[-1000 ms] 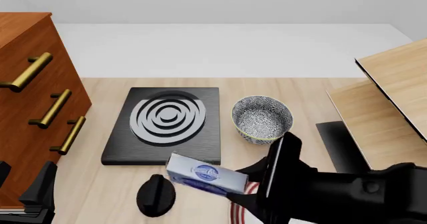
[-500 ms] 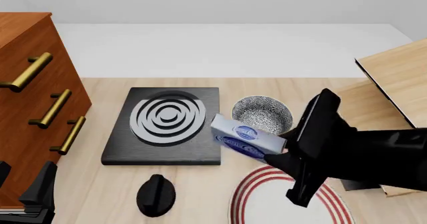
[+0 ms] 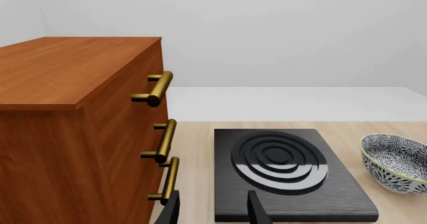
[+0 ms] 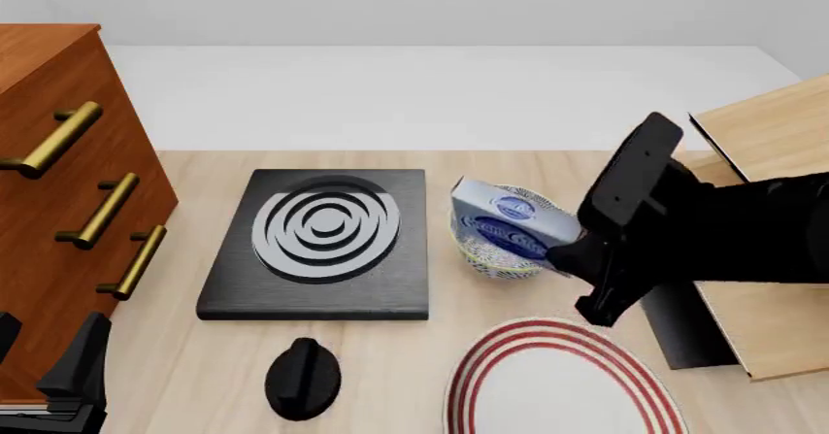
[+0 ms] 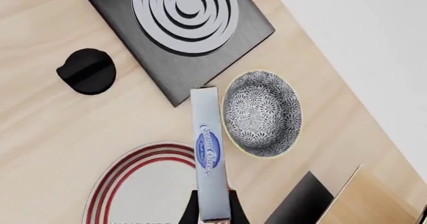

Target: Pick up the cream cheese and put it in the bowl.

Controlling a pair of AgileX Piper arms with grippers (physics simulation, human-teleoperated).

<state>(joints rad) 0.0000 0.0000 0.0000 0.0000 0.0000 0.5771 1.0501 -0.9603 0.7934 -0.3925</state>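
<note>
While clamped at one end between the right gripper's (image 5: 213, 211) fingers, small white-and-blue rectangular cream cheese box (image 4: 513, 218) hovering over patterned round bowl (image 4: 499, 256); likely light, stiff, smooth-sided. Left gripper (image 3: 212, 211) parted, holding nothing.

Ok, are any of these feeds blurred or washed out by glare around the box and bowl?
Front view: sharp, evenly lit, no glare; the white and pale-blue cream cheese box reads clearly over the blue-grey floral bowl. Right wrist view: crisp, the logo legible, only soft shadows. Left wrist view: sharp, with a soft sheen on the black ringed burner plate.
</note>
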